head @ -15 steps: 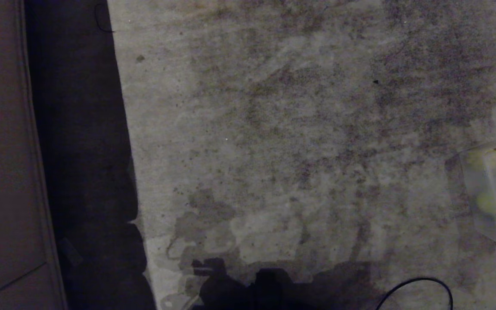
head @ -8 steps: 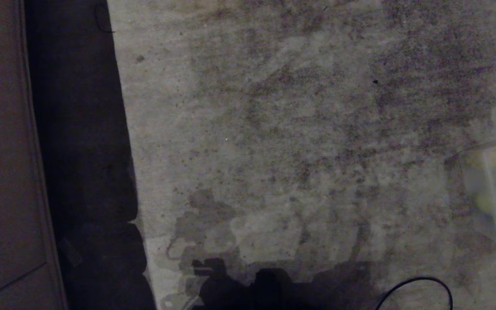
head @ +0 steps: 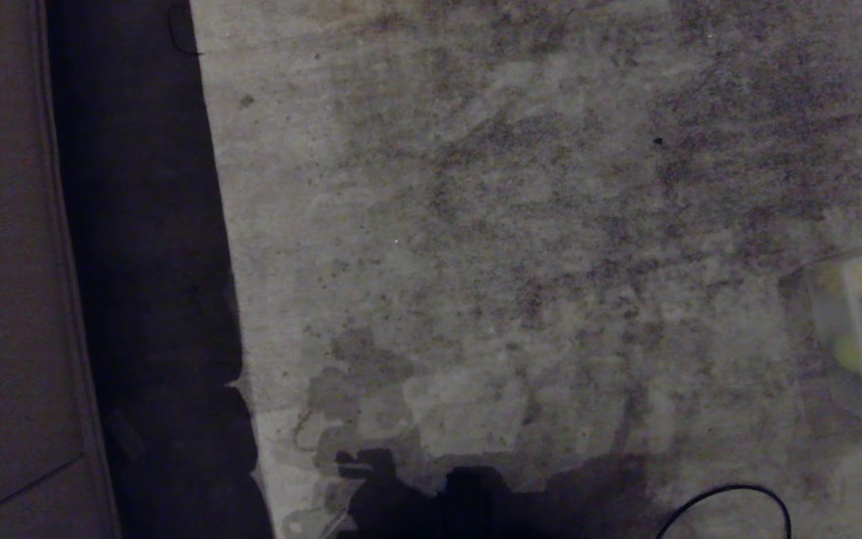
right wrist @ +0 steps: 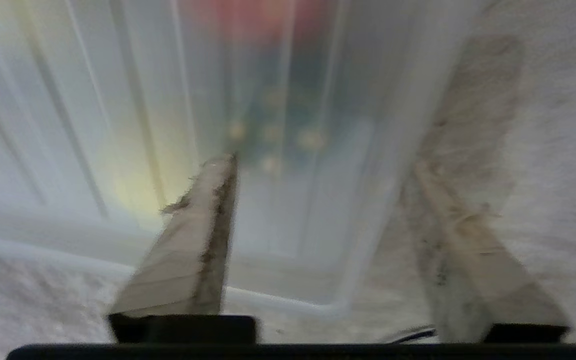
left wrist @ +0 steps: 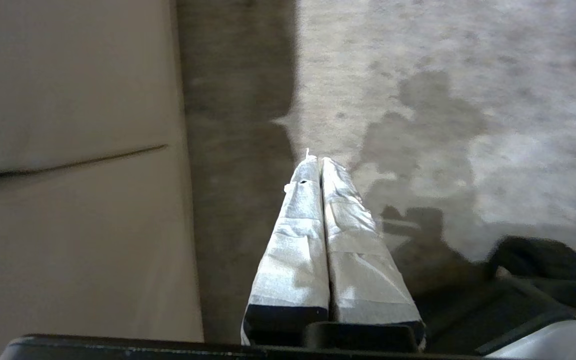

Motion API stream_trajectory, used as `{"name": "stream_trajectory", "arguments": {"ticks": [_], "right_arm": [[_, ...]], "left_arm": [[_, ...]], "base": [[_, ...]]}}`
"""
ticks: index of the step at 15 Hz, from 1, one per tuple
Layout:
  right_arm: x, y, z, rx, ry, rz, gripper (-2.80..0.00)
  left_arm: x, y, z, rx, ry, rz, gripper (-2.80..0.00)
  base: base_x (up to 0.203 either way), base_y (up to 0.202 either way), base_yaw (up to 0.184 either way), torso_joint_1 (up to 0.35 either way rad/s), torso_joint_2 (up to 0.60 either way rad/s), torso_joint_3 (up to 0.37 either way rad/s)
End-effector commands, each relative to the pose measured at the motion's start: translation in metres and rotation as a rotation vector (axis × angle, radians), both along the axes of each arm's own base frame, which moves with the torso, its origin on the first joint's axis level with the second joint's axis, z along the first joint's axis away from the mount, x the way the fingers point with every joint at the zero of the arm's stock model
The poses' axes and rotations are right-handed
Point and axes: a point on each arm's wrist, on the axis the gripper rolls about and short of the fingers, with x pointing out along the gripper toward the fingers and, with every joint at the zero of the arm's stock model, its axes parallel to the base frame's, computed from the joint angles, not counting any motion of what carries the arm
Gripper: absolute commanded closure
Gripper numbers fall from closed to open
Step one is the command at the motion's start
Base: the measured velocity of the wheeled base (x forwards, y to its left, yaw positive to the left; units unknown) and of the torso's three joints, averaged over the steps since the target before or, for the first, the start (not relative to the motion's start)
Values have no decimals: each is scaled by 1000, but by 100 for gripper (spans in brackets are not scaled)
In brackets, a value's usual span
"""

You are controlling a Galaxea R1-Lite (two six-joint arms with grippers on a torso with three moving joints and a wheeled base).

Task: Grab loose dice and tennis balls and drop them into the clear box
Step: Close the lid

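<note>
Carpet [head: 476, 224], stained and blotchy, fills most of the head view, with a dark strip and a pale panel [head: 4, 262] along its left edge. At the far right edge sits the box [head: 861, 337], clear-walled, with blurred yellow-green balls [head: 854, 352] showing inside. A black cable [head: 730, 498] loops near the bottom.

The right gripper [right wrist: 323, 165] hangs over the box's corner [right wrist: 338, 305], fingers [right wrist: 193, 240] spread wide and holding nothing; one finger is above the box, the other above carpet outside the rim. Dark green and red shapes blur behind the wall.

The left gripper [left wrist: 320, 162] is parked low over the carpet, fingers pressed together and empty.

Risk, as I judge it: with the gripper straddling the rim, a descent could catch the wall and shove or tip the light box, spilling balls.
</note>
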Motion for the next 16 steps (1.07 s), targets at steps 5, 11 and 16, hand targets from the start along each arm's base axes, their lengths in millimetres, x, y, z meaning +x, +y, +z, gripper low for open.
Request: {"name": "stream_trajectory", "arguments": {"ticks": [5, 11, 16], "right_arm": [[-4, -1, 20, -36, -24, -7, -280], [-32, 23, 80, -140, -87, 46, -280], [-52, 91, 137, -230, -129, 116, 0]], "left_arm": [[0, 0, 0, -1, 1, 1, 0], [0, 0, 0, -1, 1, 1, 0], [0, 0, 0, -1, 2, 1, 0]], "base": [[0, 0, 0, 0, 0, 0], [0, 0, 0, 0, 0, 0], [0, 0, 0, 0, 0, 0]]}}
